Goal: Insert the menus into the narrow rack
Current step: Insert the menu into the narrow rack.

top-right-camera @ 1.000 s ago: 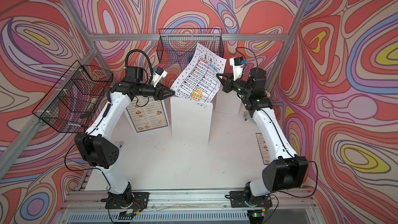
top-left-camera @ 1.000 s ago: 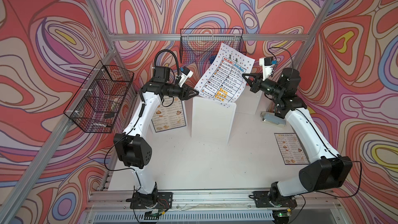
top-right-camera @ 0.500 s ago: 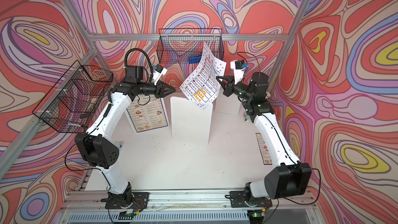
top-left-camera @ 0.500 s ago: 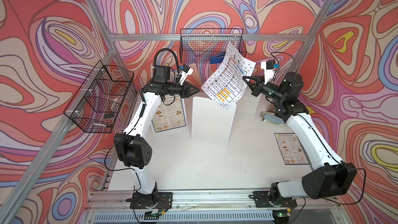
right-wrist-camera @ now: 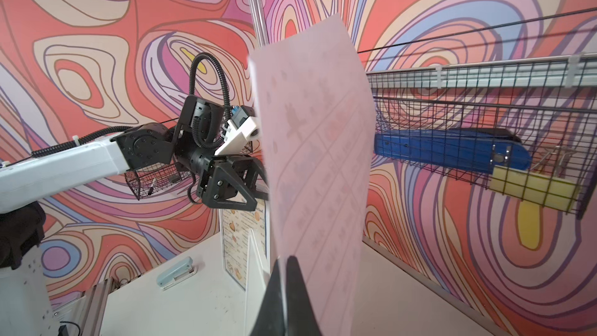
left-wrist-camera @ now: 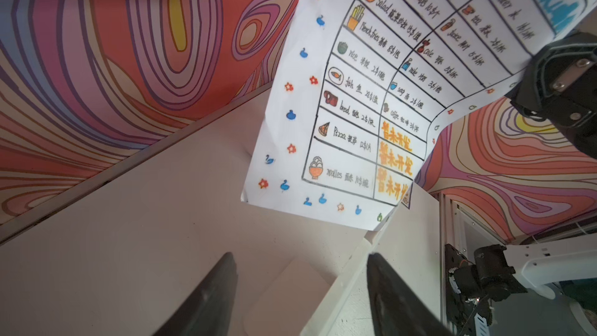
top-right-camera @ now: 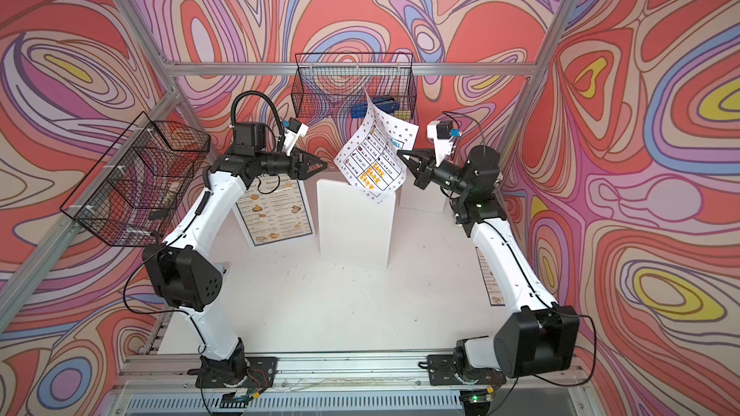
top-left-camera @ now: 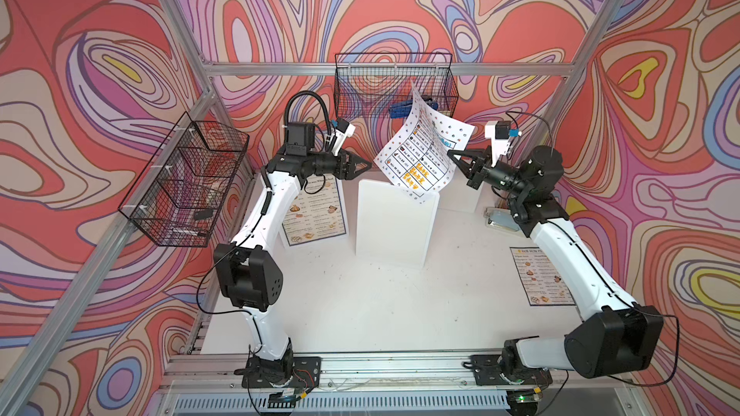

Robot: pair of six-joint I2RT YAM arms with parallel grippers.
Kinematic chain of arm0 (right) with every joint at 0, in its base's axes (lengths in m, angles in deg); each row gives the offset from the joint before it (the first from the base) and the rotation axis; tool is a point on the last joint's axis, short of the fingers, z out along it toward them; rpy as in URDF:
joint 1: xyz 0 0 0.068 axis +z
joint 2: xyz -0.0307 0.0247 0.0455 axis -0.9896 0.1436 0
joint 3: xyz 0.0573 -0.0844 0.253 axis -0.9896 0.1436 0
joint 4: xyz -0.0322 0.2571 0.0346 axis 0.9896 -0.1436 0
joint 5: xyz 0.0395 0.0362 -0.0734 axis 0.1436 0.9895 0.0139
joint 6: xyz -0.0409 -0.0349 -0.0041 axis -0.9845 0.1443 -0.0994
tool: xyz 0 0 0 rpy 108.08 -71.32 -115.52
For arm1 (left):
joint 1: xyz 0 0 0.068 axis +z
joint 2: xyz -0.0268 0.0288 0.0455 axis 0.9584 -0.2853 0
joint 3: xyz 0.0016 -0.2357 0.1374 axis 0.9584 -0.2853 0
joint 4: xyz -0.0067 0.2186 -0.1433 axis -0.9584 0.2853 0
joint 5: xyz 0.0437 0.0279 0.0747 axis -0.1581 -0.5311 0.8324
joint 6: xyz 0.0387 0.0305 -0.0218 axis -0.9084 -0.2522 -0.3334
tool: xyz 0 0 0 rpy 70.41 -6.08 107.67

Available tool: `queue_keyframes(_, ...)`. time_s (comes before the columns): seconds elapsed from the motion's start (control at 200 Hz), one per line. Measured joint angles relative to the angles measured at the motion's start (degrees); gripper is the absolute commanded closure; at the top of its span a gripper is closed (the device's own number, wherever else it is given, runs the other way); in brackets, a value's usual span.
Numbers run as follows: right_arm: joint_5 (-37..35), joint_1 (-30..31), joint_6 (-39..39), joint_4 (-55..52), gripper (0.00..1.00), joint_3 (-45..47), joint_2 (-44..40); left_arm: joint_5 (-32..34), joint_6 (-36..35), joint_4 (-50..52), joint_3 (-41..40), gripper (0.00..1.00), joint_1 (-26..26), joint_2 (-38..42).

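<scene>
A white menu (top-left-camera: 420,158) with a table and an icon-dotted border hangs curled in the air, its lower edge over the top of the white narrow rack (top-left-camera: 394,226). My right gripper (top-left-camera: 450,152) is shut on the sheet's right edge, and the pinch shows in the right wrist view (right-wrist-camera: 286,258). My left gripper (top-left-camera: 366,165) stands open a short way left of the sheet, touching nothing; its fingers are spread in the left wrist view (left-wrist-camera: 300,255). A blue-bordered menu (top-left-camera: 316,214) stands upright by the rack's left side. Another menu (top-left-camera: 540,276) lies flat at the table's right.
A wire basket (top-left-camera: 394,86) on the back wall holds a blue stapler (right-wrist-camera: 452,153) and a yellow sponge (right-wrist-camera: 533,192). A second wire basket (top-left-camera: 184,182) hangs on the left wall. A light-blue stapler (top-left-camera: 498,220) lies under my right wrist. A white block (top-left-camera: 460,198) stands behind the rack.
My left gripper opened wider near the white menu's left edge and stayed about in place. The right gripper turned the sheet, which now hangs steeper and more curled.
</scene>
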Motion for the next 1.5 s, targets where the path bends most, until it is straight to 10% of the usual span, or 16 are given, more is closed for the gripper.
queue_keyframes(0.556, 3.91, 0.00, 4.24, 7.82, 1.00, 0.85, -0.11, -2.80, 2.82, -2.71, 3.48, 0.36, -0.42, -5.57)
queue_keyframes(1.027, 4.13, 0.00, 4.81, 8.63, 1.00, 0.94, -0.11, -2.01, 1.92, -3.10, 4.20, 1.00, -3.34, -6.64)
queue_keyframes(1.497, -0.26, 0.00, 3.69, 4.94, 1.00, 0.94, -0.09, 3.06, 1.11, -1.88, -1.33, 1.00, -3.34, 2.80)
